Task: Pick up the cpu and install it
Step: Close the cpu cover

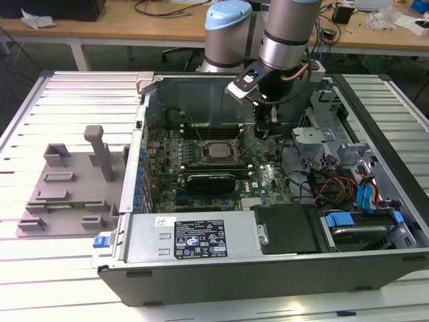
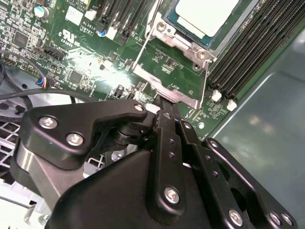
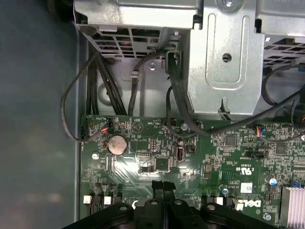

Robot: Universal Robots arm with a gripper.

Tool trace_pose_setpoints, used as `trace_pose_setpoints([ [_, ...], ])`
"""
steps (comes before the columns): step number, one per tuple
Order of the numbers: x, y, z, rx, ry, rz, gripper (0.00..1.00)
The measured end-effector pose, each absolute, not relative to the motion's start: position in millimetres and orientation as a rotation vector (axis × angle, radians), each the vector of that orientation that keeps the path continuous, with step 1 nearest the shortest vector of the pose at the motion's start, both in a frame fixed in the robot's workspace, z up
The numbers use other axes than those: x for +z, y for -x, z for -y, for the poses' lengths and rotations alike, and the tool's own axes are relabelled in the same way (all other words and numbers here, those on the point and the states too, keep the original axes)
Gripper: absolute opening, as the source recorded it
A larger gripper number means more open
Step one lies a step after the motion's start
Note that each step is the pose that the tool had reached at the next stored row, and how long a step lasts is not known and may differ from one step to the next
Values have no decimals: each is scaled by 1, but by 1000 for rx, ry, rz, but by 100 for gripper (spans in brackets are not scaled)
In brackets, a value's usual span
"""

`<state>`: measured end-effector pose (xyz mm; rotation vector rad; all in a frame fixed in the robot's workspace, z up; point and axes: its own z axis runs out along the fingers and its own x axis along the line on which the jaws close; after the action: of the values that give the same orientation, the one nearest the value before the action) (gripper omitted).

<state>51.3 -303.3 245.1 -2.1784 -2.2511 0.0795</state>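
Observation:
The cpu (image 1: pixel 218 149), a silvery square with a thin green edge, lies flat inside the metal socket frame (image 2: pixel 169 81) on the green motherboard; the second wrist view shows the cpu (image 2: pixel 206 14) seated in that frame. My gripper (image 1: pixel 265 131) hangs inside the open computer case, to the exterior view's right of the socket. Its black fingers are pressed together and hold nothing that I can see. In the second wrist view the gripper (image 2: pixel 163 101) has its tips at the edge of the socket frame. In the first wrist view the gripper (image 3: pixel 163 185) stands over the board.
A grey plastic tray (image 1: pixel 67 184) with raised blocks sits on the slatted table at the exterior view's left. Around the socket are memory slots (image 2: pixel 257 47), a black card (image 1: pixel 211 180), a metal drive cage (image 3: pixel 224 57) with black cables (image 3: pixel 102 86), and the power supply (image 1: pixel 194 236).

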Motion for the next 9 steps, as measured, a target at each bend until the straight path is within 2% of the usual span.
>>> trace_pose_setpoints([
  [9,245,-33,303,80,2178,2251,11],
])
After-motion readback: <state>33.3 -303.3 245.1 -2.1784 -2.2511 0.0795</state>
